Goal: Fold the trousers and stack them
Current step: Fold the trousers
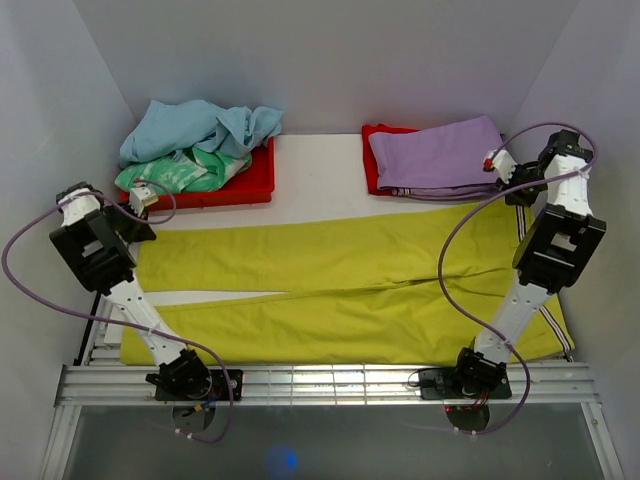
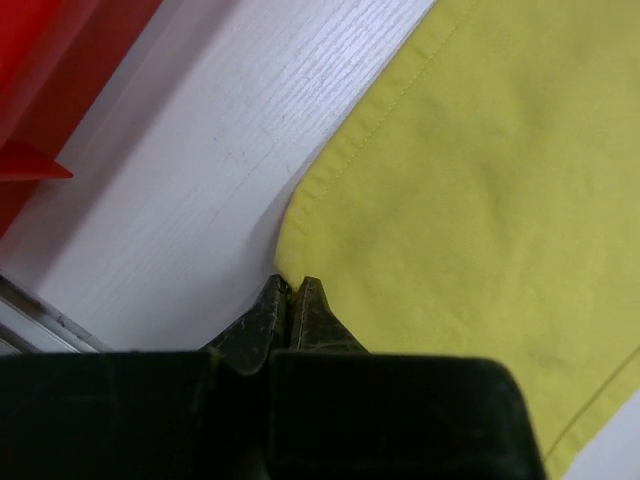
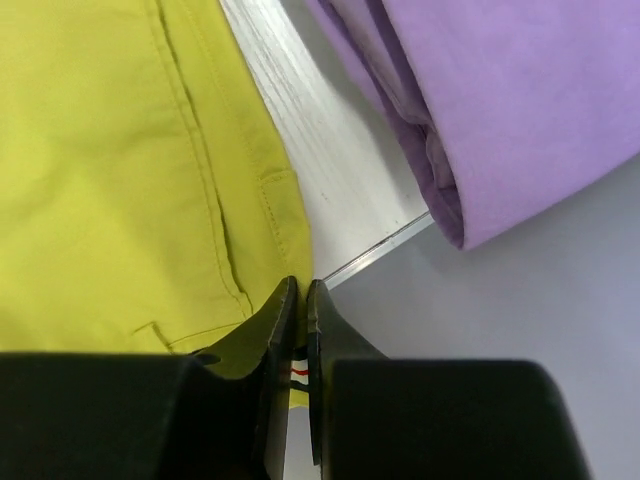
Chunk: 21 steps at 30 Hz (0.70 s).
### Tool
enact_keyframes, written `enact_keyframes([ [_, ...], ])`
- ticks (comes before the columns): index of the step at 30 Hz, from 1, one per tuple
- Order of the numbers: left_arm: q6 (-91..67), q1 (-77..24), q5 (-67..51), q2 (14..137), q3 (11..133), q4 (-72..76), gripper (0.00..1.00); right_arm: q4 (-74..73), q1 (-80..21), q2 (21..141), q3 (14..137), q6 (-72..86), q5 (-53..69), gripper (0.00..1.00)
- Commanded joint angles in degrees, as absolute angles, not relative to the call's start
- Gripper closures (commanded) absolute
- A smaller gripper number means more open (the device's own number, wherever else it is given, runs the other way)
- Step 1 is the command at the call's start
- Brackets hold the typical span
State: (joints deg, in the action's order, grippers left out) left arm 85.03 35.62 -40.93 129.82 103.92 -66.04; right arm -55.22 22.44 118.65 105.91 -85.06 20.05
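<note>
L claw (image 2: 290, 292) pinched shut on the hem corner of the trousers (image 1: 330, 290) at the far leg's left end, tips low over the white table (image 2: 200, 200); R claw (image 3: 302, 300) also closed, gripping the waistband corner w/ a bit of striped lining showing btwn its fingers, near the folded lilac garment (image 3: 520, 100). Trousers lie flat, spread across the table btwn both arms, waist to the right, legs to the left w/ a sliver of table btwn them; behind, a red tray (image 1: 255, 185) at far left holds a light blue garment (image 1: 195, 125) & a green-patterned garment (image 1: 175, 175)
</note>
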Motion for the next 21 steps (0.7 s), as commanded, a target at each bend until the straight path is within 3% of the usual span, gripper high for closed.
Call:
enact_keyframes([
  [1,82.3,38.2,-47.8,121.1,105.3,-68.8,1.0,-62.9,23.1,112.5,108.8,-84.4,26.4,0.92],
  [12,100.1,48.5,-44.5,96.7,78.3,-75.6,1.0,-71.8,32.8,93.6,86.7,-102.6,24.1,0.92],
  [17,104.5,51.3,-35.0,93.2,66.9,-78.2,1.0,-73.9,35.2,88.4,71.4,-108.5,16.3,0.92],
  [21,99.5,51.3,-31.8,93.2,57.8,-72.2,1.0,-66.2,34.4,86.2,59.9,-107.1,13.4,0.92],
])
